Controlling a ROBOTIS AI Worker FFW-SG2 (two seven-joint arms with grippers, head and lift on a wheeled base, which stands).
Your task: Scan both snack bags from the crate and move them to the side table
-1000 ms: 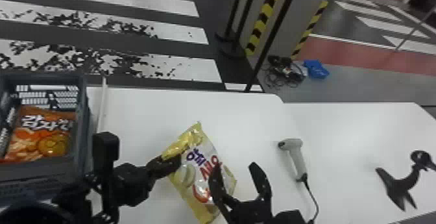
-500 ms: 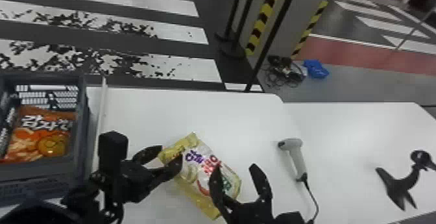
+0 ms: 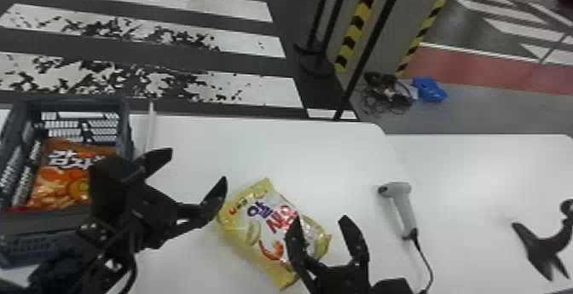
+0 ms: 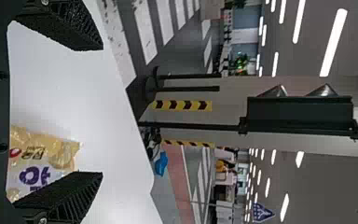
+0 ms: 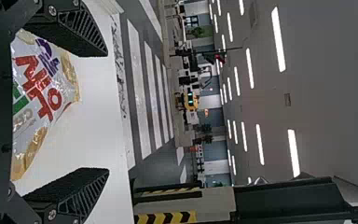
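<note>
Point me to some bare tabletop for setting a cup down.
Bare: beyond the yellow snack bag, between the crate and scanner; also between the scanner and black stand. Crowded: around that bag, with the left gripper and right gripper on either side.

In the head view, the left edge crops the crate (image 3: pixel 72 102), and the left end effector (image 3: pixel 198 165) hides part of the orange bag (image 3: pixel 59 174). The right end effector (image 3: pixel 320 218) covers part of the yellow bag (image 3: pixel 251 229). The right edge cuts the black stand (image 3: pixel 543 246); the floor tangle (image 3: pixel 386 93) is too small to make out.
</note>
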